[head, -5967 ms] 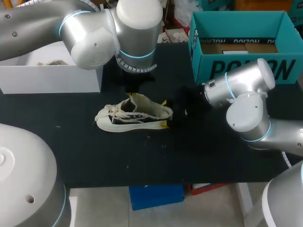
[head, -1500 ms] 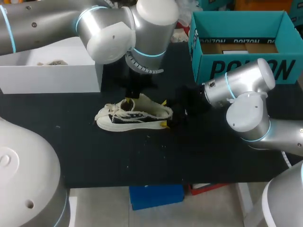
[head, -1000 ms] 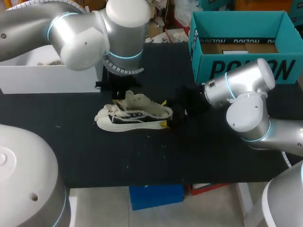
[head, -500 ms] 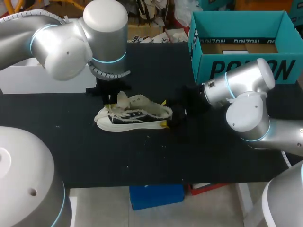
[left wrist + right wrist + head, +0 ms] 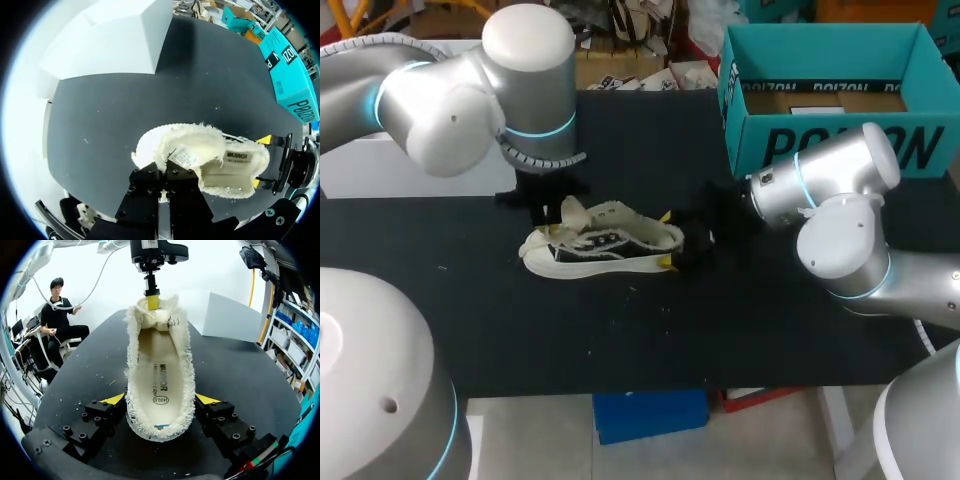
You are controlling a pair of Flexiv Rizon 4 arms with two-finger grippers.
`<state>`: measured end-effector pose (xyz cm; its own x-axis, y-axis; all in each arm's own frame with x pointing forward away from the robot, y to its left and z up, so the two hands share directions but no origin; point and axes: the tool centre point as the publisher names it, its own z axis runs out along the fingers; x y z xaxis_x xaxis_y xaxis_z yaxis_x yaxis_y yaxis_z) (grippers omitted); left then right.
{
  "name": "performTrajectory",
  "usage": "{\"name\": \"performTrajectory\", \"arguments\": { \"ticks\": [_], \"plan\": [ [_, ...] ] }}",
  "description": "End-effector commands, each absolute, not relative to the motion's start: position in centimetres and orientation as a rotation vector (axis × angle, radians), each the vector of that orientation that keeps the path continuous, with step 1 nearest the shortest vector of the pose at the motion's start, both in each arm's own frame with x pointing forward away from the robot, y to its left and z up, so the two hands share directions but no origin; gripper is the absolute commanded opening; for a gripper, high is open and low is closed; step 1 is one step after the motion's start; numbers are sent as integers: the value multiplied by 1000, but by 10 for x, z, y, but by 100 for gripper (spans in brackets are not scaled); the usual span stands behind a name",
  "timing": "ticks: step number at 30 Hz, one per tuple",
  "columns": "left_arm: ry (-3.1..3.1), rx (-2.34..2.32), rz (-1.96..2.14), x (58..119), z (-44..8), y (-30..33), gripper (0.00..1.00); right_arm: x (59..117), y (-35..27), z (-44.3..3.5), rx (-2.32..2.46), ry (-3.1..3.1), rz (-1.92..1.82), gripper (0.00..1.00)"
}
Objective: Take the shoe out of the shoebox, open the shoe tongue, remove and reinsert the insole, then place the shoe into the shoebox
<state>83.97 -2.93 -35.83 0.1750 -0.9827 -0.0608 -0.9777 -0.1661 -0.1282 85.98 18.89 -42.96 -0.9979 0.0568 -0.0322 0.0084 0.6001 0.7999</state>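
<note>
Left wrist view: the left pincer (image 5: 166, 172) pinches the shoe tongue (image 5: 190, 142) and has drawn it toward the toe over the last second, baring the insole (image 5: 159, 385). The right pincer (image 5: 160, 401) clamps the heel of the shoe (image 5: 605, 243) on the surface (image 5: 620, 330), outside the shoebox (image 5: 840, 145). Tongue opening looks nearly done.

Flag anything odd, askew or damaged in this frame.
Only small pale specks scattered on the table beside the shoe, perhaps lint from its frayed rim. The shoe itself sits upright, heel gripped by the right hand.

Head cam overhead, wrist cams near shoe (image 5: 605, 245)
</note>
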Motion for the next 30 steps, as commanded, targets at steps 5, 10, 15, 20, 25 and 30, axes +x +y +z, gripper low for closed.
{"name": "performTrajectory", "arguments": {
  "ticks": [5,10,15,20,25,30],
  "plan": [
    [2220,-2077,-215,841,-344,-43,100,861,189,-433,60,2763,1374,0],
    [2493,-1820,-357,843,-322,-57,100,861,189,-433,60,2763,1374,0],
    [2808,-1462,-440,848,-305,-75,100,861,189,-433,60,2763,1374,0],
    [3180,-1007,-424,856,-293,-99,0,861,189,-433,60,2763,1374,0],
    [3532,-424,-277,865,-298,-121,0,861,189,-433,60,2763,1374,0],
    [3760,-66,-275,872,-304,-139,0,861,189,-433,60,2763,1374,0]
  ]
}}
